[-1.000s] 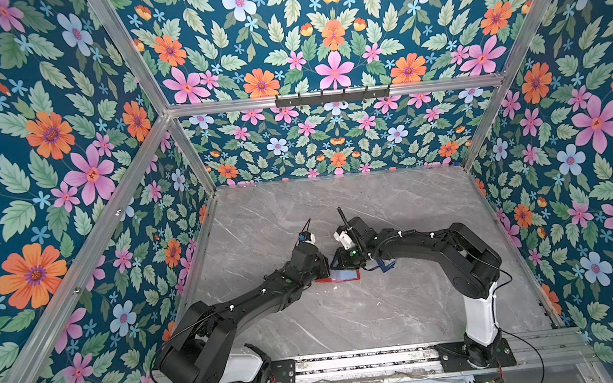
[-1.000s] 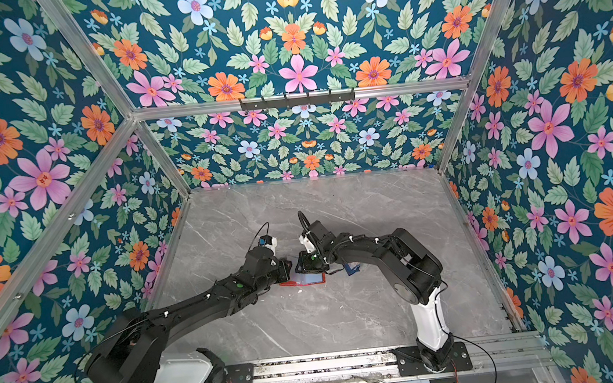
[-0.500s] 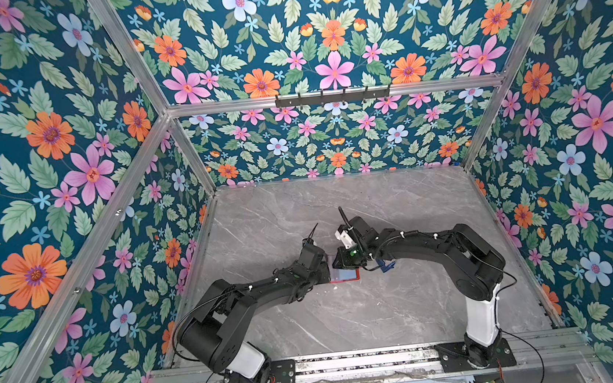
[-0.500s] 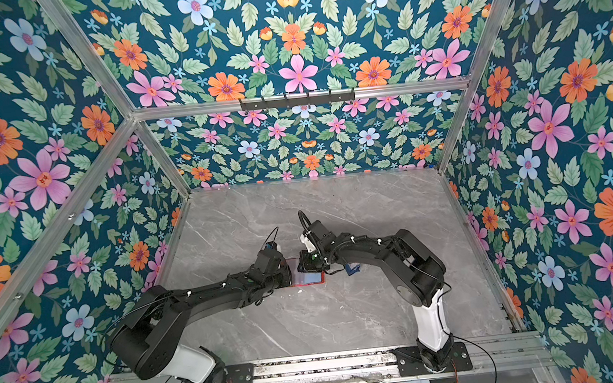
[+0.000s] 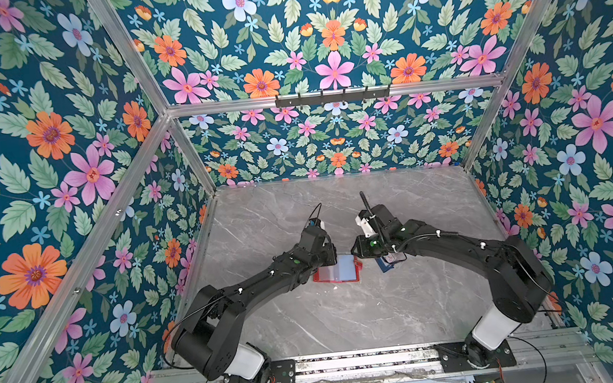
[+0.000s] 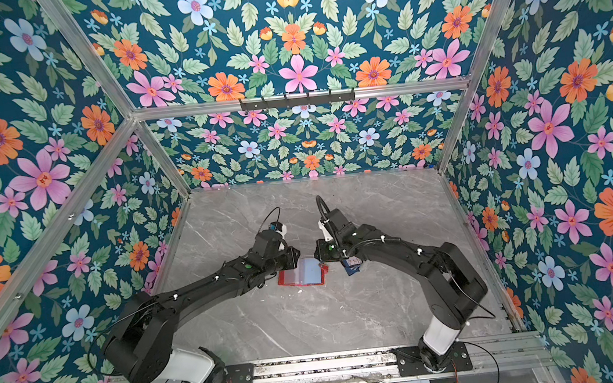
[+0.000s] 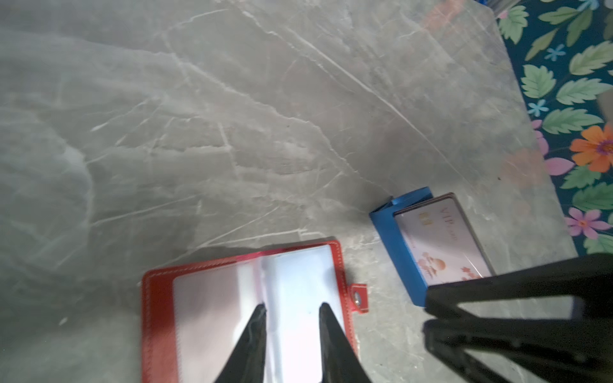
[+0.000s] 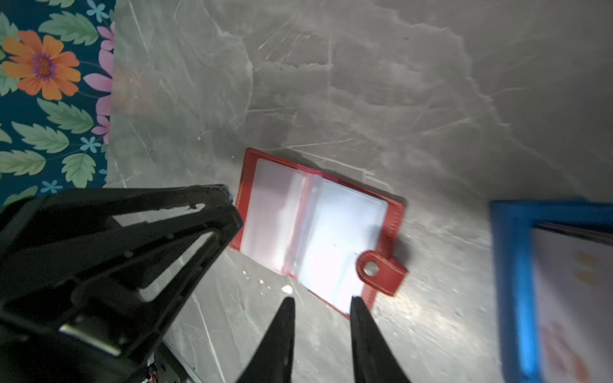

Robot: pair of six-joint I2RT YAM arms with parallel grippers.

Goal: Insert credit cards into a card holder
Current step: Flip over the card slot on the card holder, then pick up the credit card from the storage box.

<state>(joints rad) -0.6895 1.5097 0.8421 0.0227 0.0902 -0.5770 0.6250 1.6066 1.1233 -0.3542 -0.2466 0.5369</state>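
Left wrist view: left gripper (image 7: 292,306), jaws parted, empty, is pointing onto open red leather-look card holder (image 7: 156,315); whitish-pink plastic credit cards (image 7: 441,238) are sitting in blue tray (image 7: 394,252) beside right gripper (image 8: 321,300), likewise parted.

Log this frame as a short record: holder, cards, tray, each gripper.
card holder: open, flat on the table, snap tab undone
sleeves: clear, facing up; contents unreadable through glare
tray: blue, beside the holder on its tab side, apart from it
top card: whitish-pink, lying in the tray on a stack
left gripper: open, empty, over the sleeves
right gripper: open, empty, at the holder's tab-side edge
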